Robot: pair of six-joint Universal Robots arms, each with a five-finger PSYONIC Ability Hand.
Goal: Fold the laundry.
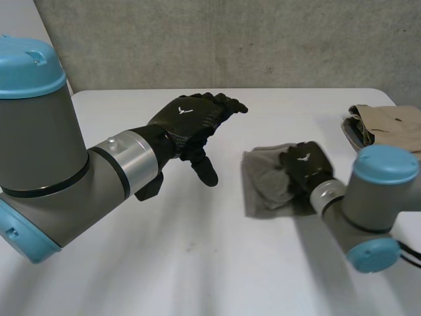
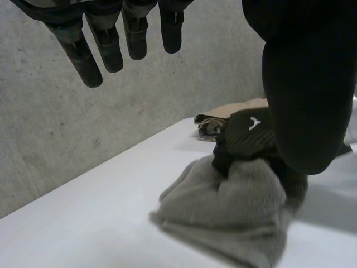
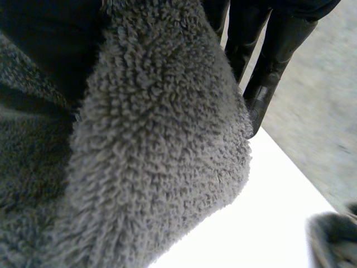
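We are moving the folded towel: our right hand [image 1: 304,164] pinches a fold of the grey terry towel [image 1: 262,191]; our left hand [image 1: 187,118] hovers slack-fingered beside the towel. Next we likely bring the whole towel over beside the beige cloth.

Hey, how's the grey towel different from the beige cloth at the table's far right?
The grey towel is fluffy; the beige cloth looks smooth. The right robot hand pinches a fold of the grey towel, while the beige cloth lies untouched. The grey towel sits nearer the middle of the white table, the beige cloth by its far right edge. Both lie folded on it.
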